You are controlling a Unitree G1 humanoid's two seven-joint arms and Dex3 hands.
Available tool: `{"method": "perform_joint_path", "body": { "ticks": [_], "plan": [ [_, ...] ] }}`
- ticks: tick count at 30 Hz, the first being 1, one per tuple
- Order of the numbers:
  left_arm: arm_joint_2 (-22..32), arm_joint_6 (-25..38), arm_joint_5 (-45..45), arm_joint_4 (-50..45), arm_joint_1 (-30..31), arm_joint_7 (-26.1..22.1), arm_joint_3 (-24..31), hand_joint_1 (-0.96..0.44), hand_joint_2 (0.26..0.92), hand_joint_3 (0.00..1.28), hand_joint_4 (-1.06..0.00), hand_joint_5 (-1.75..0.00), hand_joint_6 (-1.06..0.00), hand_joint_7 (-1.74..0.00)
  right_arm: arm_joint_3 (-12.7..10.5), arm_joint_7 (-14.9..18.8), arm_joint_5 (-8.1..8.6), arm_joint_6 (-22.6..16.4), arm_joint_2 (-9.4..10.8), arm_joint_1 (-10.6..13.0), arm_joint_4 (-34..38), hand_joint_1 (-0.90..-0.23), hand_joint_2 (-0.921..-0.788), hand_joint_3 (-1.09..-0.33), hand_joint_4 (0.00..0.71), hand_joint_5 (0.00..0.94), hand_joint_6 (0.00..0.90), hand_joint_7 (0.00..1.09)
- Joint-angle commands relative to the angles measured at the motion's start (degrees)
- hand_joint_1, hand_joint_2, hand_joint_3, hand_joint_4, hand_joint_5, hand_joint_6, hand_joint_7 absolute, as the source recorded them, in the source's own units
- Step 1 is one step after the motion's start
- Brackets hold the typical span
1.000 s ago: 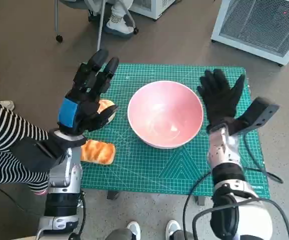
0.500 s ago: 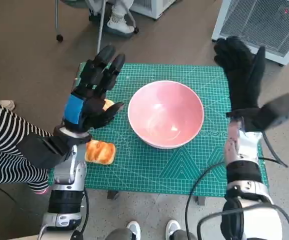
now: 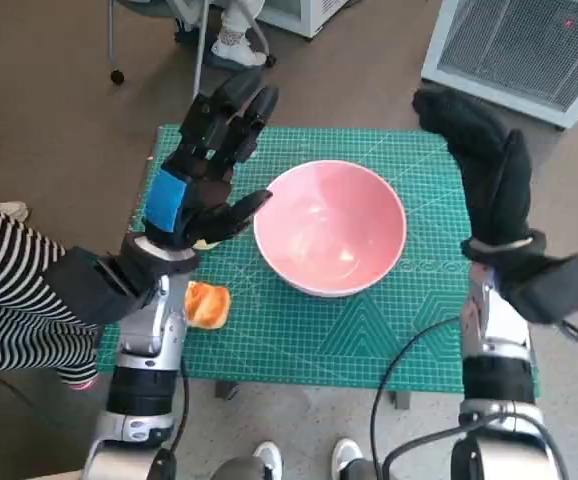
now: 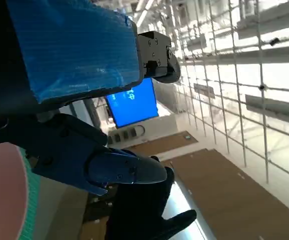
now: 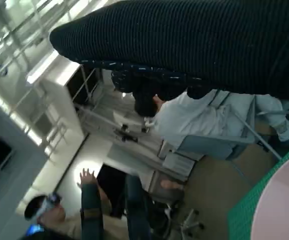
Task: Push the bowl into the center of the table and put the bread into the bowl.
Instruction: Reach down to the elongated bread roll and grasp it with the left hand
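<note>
A pink bowl (image 3: 330, 227) stands near the middle of the green cutting mat (image 3: 369, 330). Its rim also shows in the left wrist view (image 4: 2, 190) and the right wrist view (image 5: 284, 200). An orange-brown bread (image 3: 207, 303) lies on the mat's near left part, partly hidden by my left forearm. My left hand (image 3: 204, 170) hovers raised above the mat to the left of the bowl, fingers spread, holding nothing. My right hand (image 3: 484, 165) is lifted high beside the bowl's right side, fingers extended and empty.
The mat covers the small table. A person in a striped sleeve (image 3: 9, 290) sits at the left. A white grilled unit (image 3: 529, 50) stands on the floor at the far right, chair legs and feet (image 3: 231, 40) beyond the table. People (image 5: 179, 110) show in the right wrist view.
Both hands have risen and moved away from me. The right hand left the bowl's right rim and lifted high. The left hand rose, and less of the bread shows beneath the forearm.
</note>
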Motion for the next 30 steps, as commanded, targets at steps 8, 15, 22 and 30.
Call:
{"method": "perform_joint_path", "body": {
  "ticks": [8,15,22,30],
  "plan": [
    [0.89,-0.3,0.16,-0.19,-3.04,-2.6,-0.56,-0.58,0.92,0.27,-0.18,0.0,0.0,-0.64,2.16,-0.87,-0.22,4.14,-0.12,4.16,-7.04,-0.803,-0.921,-0.722,0.205,0.012,0.078,0.53],
    [1.29,-0.45,0.09,0.18,-3.58,-3.65,-0.34,-0.58,0.918,0.27,-0.17,0.0,0.0,-0.63,2.86,-1.52,-0.95,3.68,-0.16,4.16,-7.0,-0.813,-0.921,-0.724,0.205,0.01,0.057,0.54],
    [2.42,-0.99,0.14,0.05,-3.59,-4.51,0.05,-0.58,0.918,0.26,-0.16,0.0,0.0,-0.61,3.18,-1.7,-0.83,3.44,-0.08,4.01,-6.46,-0.825,-0.921,-0.725,0.205,0.008,0.048,0.56],
    [12.08,-9.14,9.71,4.0,-5.26,-4.99,0.79,-0.59,0.893,0.24,-0.17,0.0,0.0,-0.55,3.56,-2.61,-1.27,3.44,-0.14,4.2,-6.87,-0.826,-0.921,-0.726,0.206,0.008,0.042,0.57]
  ]
}}
